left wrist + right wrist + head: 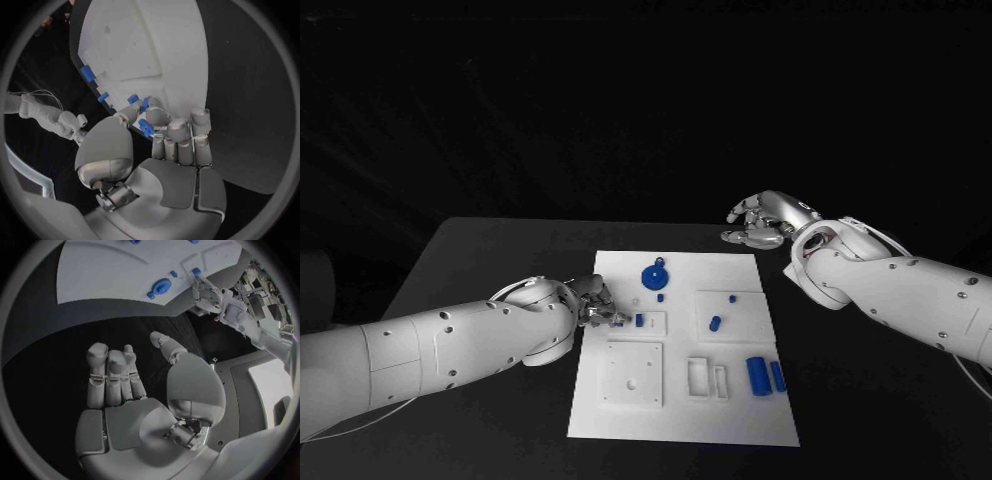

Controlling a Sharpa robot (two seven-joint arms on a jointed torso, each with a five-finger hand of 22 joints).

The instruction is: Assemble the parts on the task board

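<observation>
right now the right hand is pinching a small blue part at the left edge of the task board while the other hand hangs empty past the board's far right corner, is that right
Not quite: the hands are swapped. The head view shows the left hand pinching the small blue part at the task board's left edge; the left wrist view shows it between the fingertips. The right hand hangs empty past the far right corner.

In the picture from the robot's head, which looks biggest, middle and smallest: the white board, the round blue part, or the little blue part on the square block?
1. task board, by far the biggest.
2. round blue part.
3. little blue part on the square block, the smallest.
</observation>
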